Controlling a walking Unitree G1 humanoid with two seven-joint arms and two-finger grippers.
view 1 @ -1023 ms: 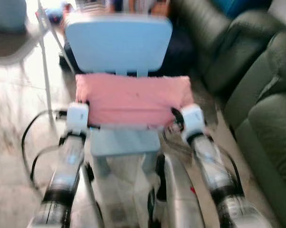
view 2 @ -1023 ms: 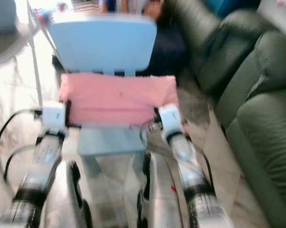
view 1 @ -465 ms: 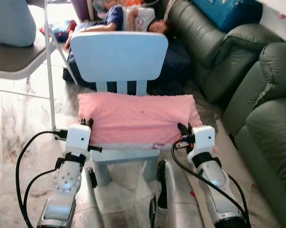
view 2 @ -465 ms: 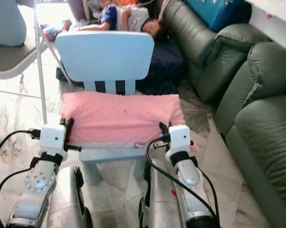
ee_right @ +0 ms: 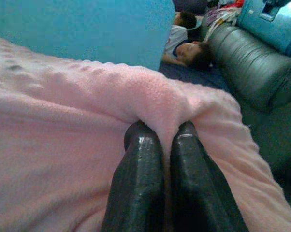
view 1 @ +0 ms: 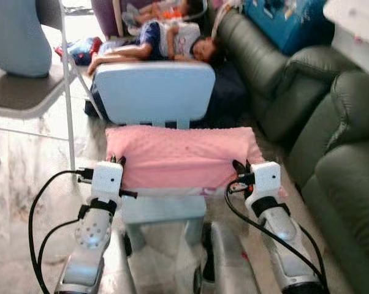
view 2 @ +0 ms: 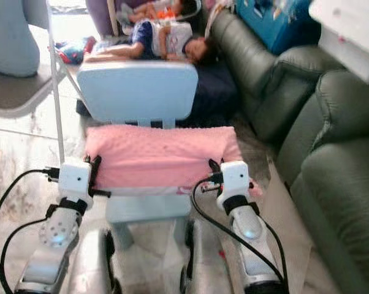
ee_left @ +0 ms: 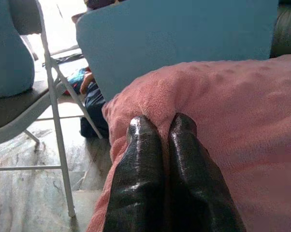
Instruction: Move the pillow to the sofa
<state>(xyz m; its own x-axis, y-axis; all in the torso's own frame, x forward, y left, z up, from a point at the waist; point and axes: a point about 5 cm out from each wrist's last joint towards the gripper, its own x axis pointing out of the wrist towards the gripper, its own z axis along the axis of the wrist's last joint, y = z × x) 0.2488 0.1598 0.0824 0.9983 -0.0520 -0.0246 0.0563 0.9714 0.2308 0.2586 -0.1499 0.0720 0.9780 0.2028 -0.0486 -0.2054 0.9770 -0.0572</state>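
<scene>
A pink fuzzy pillow (view 1: pixel 181 156) is held up above the seat of a small light-blue chair (view 1: pixel 154 92) straight ahead. My left gripper (view 1: pixel 116 162) is shut on the pillow's left end; in the left wrist view its fingers (ee_left: pixel 140 145) pinch a fold of the fabric. At the pillow's right end my right gripper (view 1: pixel 241 168) is likewise shut, its fingers (ee_right: pixel 184 145) clamping a ridge of the pink cover. The dark green sofa (view 1: pixel 344 141) stands to the right of the chair.
A grey folding chair (view 1: pixel 25 92) holding a light-blue cushion (view 1: pixel 13 37) stands at the left. Behind the small chair a person (view 1: pixel 166 40) lies on the floor on a dark mat. A blue case (view 1: pixel 289 24) rests on the sofa's far end.
The camera has steadied and shifted, so the chair sits slightly lower in view. Both grippers stay clamped on the pillow's ends, which seems slightly raised off the seat.
</scene>
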